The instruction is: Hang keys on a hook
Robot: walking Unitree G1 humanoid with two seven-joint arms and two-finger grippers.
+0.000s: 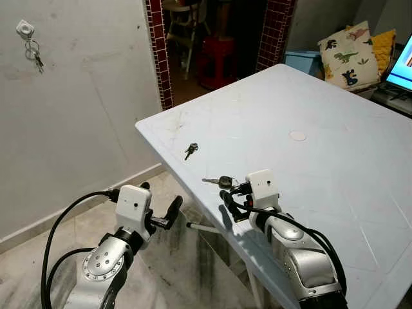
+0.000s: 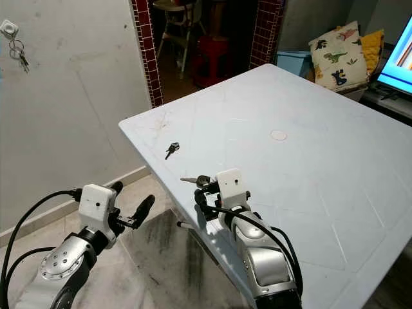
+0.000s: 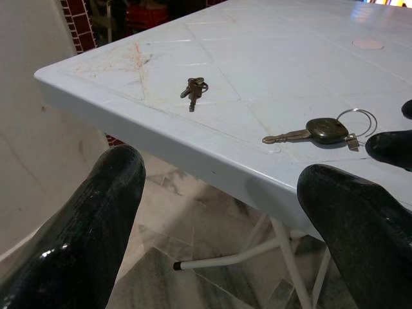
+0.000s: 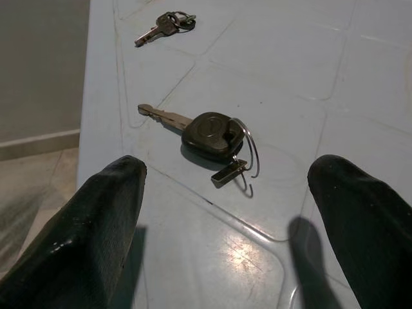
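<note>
The right gripper point(image 4: 225, 212) sits low over the table point(image 1: 335, 161) by its near left edge, fingers spread wide and empty, with the black-headed key point(image 4: 209, 135) lying flat just ahead between them. The left gripper point(image 1: 168, 215) hangs off that edge over the floor, also spread and empty. Farther along, near the table's left corner, lies a small key bunch point(image 1: 190, 150). On the far wall a hook point(image 1: 24, 28) already carries keys. The thin, flat key could skid toward the edge if the fingers close too high.
</note>
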